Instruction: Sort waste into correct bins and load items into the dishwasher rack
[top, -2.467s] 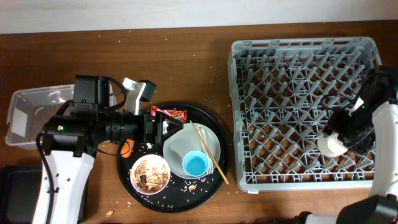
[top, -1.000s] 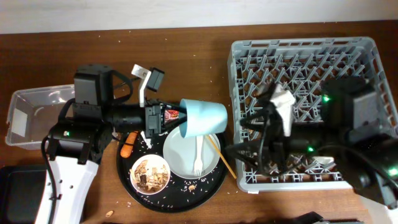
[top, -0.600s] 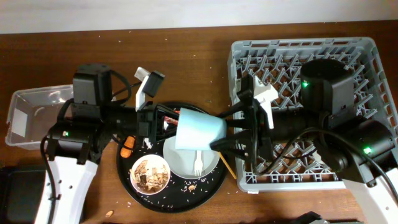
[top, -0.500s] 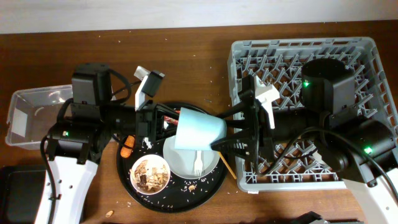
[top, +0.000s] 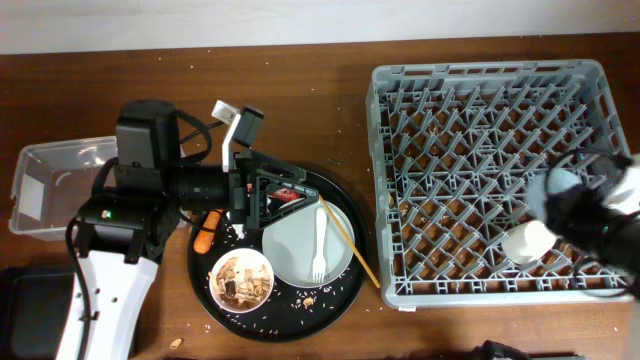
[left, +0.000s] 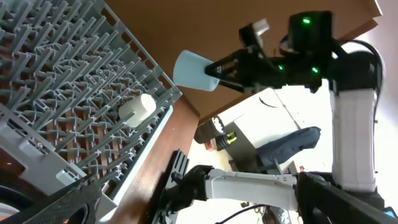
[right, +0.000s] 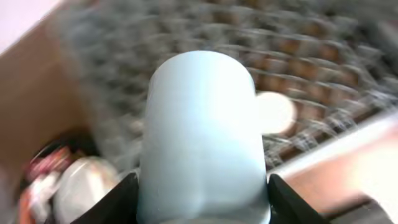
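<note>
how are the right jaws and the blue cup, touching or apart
Touching. The left wrist view shows the right gripper with its jaws clamped on the blue cup, holding it up in the air.

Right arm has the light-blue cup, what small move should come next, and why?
Probably lower the light-blue cup onto free pegs of the dishwasher rack near the cream cup: the right gripper holds it clear of the pegs.
</note>
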